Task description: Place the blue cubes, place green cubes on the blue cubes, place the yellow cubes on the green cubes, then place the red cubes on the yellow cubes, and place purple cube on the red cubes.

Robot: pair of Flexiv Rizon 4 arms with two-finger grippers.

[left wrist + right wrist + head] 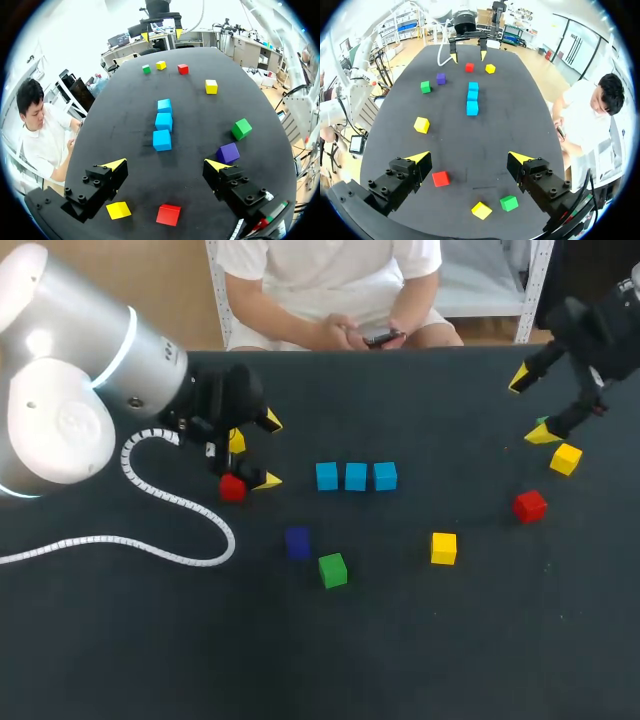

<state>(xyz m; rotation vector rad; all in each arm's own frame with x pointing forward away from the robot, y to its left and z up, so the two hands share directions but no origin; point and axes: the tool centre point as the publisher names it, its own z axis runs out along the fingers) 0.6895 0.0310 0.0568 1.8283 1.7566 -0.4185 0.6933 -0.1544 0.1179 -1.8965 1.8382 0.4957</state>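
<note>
Three blue cubes (356, 477) — one row; axis left-to-right.

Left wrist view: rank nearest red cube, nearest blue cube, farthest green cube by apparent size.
1. nearest red cube
2. nearest blue cube
3. farthest green cube
The order follows nearness to the camera; true sizes may well match.

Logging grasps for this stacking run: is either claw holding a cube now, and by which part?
Nothing is held. The left claw and the right claw both stand open, with no cube gripped between their fingers.
</note>
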